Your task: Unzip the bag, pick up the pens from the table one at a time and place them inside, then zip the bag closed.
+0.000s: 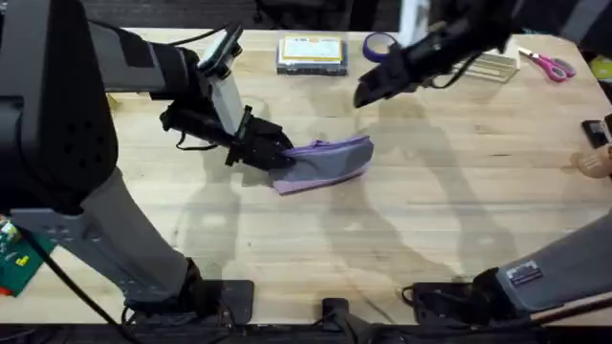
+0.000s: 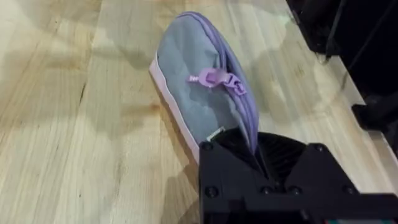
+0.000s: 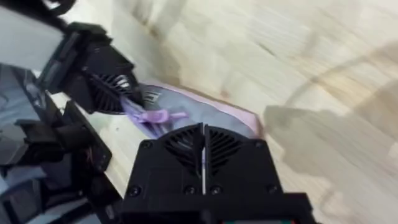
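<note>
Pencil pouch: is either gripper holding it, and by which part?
The left gripper pinches the grey pencil pouch at its near end, by the purple zipper edge. The right gripper is shut, holding nothing.

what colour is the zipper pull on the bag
Lavender-purple, matching the zipper; the zipper pull on the grey bag shows best in the left wrist view.

Bright overhead light — soft shadows (right-wrist view motion-blurred).
</note>
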{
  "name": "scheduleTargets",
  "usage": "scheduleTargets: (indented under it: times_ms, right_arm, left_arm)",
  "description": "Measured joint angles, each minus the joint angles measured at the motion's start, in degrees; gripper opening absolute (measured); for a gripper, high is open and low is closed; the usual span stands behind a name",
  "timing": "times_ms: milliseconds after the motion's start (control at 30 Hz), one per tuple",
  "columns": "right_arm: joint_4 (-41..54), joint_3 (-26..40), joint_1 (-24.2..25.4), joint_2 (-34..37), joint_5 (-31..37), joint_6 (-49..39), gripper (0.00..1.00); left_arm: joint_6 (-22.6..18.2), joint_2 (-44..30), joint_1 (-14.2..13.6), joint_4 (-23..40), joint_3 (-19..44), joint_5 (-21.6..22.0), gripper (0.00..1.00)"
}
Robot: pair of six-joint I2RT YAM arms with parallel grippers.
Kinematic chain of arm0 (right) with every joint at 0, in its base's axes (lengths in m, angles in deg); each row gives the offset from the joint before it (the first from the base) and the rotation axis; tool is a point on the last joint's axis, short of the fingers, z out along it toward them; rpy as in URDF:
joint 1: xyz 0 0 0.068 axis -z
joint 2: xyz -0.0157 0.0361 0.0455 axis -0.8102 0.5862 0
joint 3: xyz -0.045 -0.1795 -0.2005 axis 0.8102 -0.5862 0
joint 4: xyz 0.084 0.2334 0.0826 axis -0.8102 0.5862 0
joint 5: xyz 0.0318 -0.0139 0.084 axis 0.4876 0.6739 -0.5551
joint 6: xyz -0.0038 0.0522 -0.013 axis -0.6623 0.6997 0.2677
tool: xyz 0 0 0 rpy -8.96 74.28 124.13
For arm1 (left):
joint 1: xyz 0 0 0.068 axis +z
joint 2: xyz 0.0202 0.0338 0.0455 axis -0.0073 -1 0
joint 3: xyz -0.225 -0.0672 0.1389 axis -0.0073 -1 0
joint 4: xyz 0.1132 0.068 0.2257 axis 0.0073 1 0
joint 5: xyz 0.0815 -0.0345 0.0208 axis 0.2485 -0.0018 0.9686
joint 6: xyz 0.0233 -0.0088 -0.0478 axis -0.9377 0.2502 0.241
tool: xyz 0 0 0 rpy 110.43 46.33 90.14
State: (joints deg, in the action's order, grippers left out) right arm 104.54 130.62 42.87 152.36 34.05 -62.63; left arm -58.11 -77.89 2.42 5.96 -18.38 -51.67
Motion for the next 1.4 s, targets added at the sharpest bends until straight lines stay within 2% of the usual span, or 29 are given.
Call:
scheduleTargets:
  times_ms: [133,300,467,667,700,833,900,1067,1200,1400]
  right_arm:
    - [0.83,0.00,3.64,-0.02,0.12,-0.64,0.032]
    - [1.64,0.00,5.71,-0.07,-0.75,-0.86,0.032]
    - [1.69,0.00,5.26,-1.89,-2.22,-0.89,0.033]
    - [1.60,0.00,2.29,-8.18,-2.73,-0.90,0.046]
    - [1.58,0.00,1.58,-9.06,-2.66,-0.95,0.139]
    - [1.49,0.00,-1.71,-11.65,0.26,-1.30,0.712]
    - [1.42,0.00,-3.62,-12.50,2.47,-1.69,0.964]
    - [0.27,0.00,-7.94,-13.67,8.97,0.13,0.996]
    - [-1.08,0.00,-10.75,-13.75,14.48,5.54,0.998]
    - [-3.46,0.00,-13.54,-13.75,17.91,13.96,0.998]
  left_arm:
    - [0.00,0.02,0.00,0.00,0.00,0.04,0.042]
    - [0.00,0.00,0.00,0.00,0.00,0.07,0.043]
    - [0.00,0.00,0.00,0.02,0.00,0.17,0.042]
    - [0.00,0.00,0.00,0.02,0.00,0.22,0.042]
    - [0.00,0.00,0.00,0.00,0.00,0.22,0.042]
    - [0.00,0.00,0.00,-0.02,0.00,0.22,0.042]
    - [0.00,0.02,0.00,-0.02,0.00,0.22,0.043]
    - [0.00,0.00,0.00,-0.02,0.00,0.24,0.043]
    - [0.00,0.01,0.00,-0.02,0.00,0.24,0.043]
    - [0.01,0.00,0.00,-0.02,0.00,0.24,0.043]
